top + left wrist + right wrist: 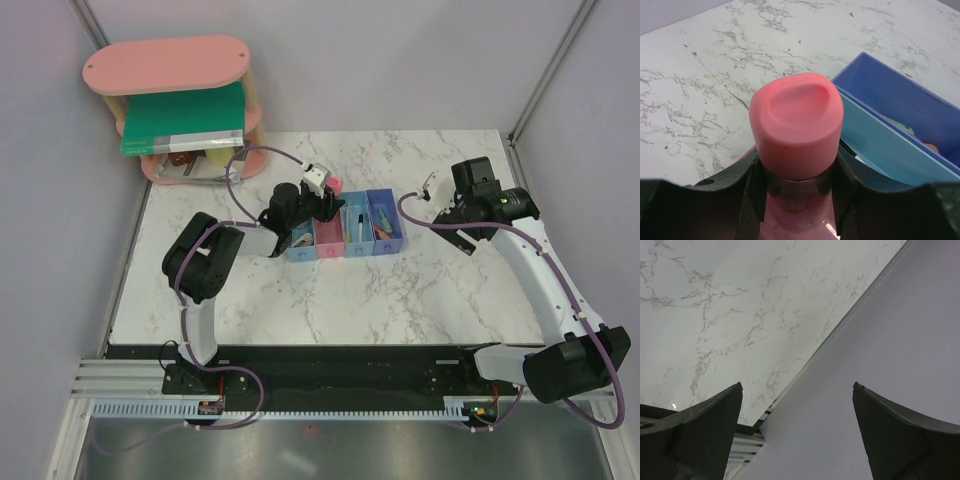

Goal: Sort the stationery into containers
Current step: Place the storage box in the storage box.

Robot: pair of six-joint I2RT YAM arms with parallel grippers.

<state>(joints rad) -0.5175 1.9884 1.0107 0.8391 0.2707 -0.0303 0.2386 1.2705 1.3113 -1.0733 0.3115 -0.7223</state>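
While btwn L jaws, pink-capped tube (796,122).

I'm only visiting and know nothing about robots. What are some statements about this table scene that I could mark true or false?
1. The left gripper grips a pink-capped tube. True.
2. The right gripper holds a marker. False: it is open and holds nothing.
3. The green book lies inside one of the bins. False: it sits on the lower tier of the pink shelf.
4. The row of bins has four compartments. True.
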